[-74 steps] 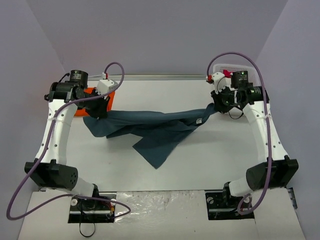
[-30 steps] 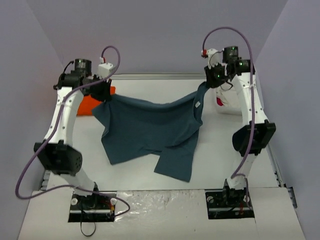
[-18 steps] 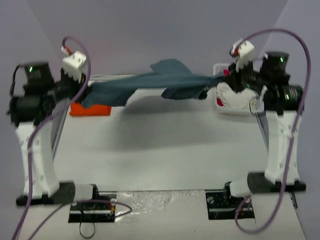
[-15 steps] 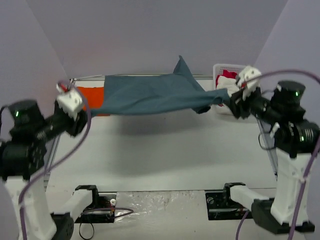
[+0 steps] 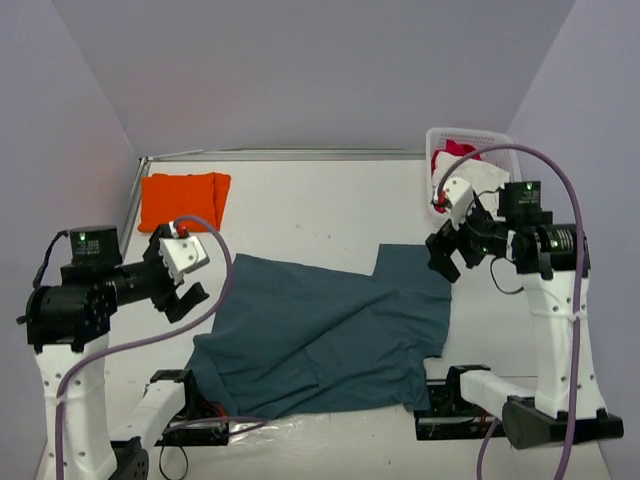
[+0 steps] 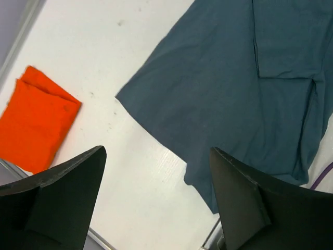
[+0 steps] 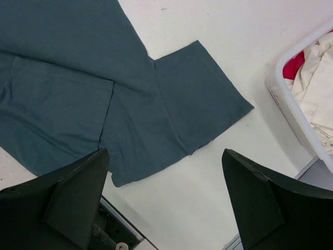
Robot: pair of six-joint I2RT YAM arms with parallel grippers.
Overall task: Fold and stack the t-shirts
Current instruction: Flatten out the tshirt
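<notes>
Dark slate-blue cloth t-shirt lies spread flat, lower centre of the top view. Bright orange folded t-shirt is upper left. Left gripper and right gripper have jaws apart, empty, raised over the white table.

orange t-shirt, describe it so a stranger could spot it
On the white table, look to the far left corner. The orange t-shirt lies there, folded into a compact rectangle. Its neighbour, the slate-blue t-shirt, is spread open at the near edge.

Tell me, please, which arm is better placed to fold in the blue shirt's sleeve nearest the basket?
Right, probably: the right gripper hovers open just beside that sleeve, while the left gripper is across the blue t-shirt.
</notes>
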